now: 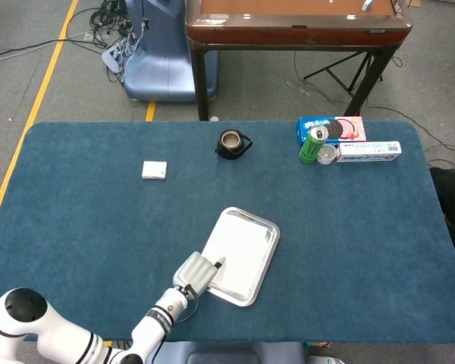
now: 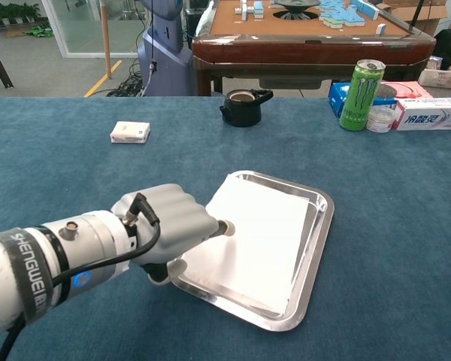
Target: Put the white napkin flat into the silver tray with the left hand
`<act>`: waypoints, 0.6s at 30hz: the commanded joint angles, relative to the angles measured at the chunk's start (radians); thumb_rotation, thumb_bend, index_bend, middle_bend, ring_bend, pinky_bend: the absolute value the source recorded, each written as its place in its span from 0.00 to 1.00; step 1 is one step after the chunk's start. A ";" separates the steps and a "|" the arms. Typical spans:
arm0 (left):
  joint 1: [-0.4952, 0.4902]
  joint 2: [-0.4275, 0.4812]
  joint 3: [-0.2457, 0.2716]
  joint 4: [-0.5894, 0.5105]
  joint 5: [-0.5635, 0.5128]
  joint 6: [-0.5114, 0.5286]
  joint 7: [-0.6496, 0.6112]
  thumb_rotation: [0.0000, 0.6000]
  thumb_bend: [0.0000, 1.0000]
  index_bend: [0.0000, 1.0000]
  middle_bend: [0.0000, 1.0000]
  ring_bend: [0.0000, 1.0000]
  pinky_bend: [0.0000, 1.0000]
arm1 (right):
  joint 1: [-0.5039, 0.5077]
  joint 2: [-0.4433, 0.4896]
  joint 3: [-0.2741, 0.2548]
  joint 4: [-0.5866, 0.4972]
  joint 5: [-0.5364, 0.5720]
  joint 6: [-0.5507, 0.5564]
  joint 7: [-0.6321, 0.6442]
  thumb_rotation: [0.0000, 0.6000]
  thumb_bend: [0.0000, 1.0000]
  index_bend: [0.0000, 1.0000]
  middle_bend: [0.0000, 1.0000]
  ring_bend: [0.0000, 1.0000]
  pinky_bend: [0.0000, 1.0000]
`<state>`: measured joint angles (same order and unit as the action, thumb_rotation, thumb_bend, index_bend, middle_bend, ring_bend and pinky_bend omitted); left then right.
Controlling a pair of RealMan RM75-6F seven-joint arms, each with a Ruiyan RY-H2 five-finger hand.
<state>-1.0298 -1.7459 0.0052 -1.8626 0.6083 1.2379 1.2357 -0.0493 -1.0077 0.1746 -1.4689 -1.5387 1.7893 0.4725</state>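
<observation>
The white napkin (image 1: pixel 240 249) (image 2: pixel 263 229) lies spread flat inside the silver tray (image 1: pixel 272 229) (image 2: pixel 325 208) near the table's front middle. My left hand (image 1: pixel 196 273) (image 2: pixel 167 223) sits at the tray's near left edge with its fingers curled in. One fingertip (image 2: pixel 224 228) touches the napkin's left edge, and the hand covers that side of the tray. I see nothing gripped inside the curled fingers. The right hand appears in neither view.
A black cup (image 1: pixel 232 142) (image 2: pixel 244 106) stands at the back middle. A green can (image 1: pixel 313 144) (image 2: pixel 361 84), a small tin and flat boxes (image 1: pixel 368 150) (image 2: pixel 431 113) cluster at the back right. A small white packet (image 1: pixel 154 170) (image 2: pixel 130 132) lies at the left.
</observation>
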 commanded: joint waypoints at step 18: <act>-0.025 -0.023 -0.003 0.052 -0.046 -0.035 -0.002 1.00 0.49 0.12 1.00 0.95 1.00 | 0.000 0.000 0.000 -0.001 0.001 -0.001 -0.002 1.00 0.41 0.51 0.56 0.43 0.46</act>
<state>-1.0539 -1.7670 0.0024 -1.8123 0.5635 1.2041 1.2325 -0.0493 -1.0081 0.1744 -1.4696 -1.5380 1.7886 0.4702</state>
